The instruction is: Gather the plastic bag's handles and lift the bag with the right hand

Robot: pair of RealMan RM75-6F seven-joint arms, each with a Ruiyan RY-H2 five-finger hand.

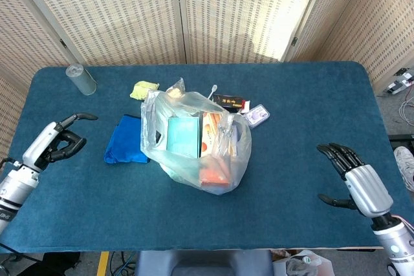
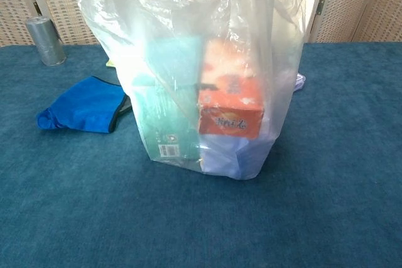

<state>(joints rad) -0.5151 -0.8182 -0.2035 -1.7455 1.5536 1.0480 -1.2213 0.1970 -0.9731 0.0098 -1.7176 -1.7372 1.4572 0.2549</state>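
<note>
A clear plastic bag (image 1: 194,143) stands upright in the middle of the blue table, holding a teal box (image 2: 168,114) and an orange box (image 2: 230,101). Its handles (image 1: 228,130) stick up loose at the top, with no hand on them. My right hand (image 1: 357,178) hovers over the table's front right, fingers spread, holding nothing, well to the right of the bag. My left hand (image 1: 57,143) is over the left side of the table, fingers partly curled and apart, also with nothing in it. Neither hand shows in the chest view.
A blue cloth (image 1: 124,139) lies just left of the bag. A grey cylinder (image 1: 81,79) stands at the back left. Behind the bag lie a yellow object (image 1: 143,89), a dark packet (image 1: 231,102) and a small pale case (image 1: 257,116).
</note>
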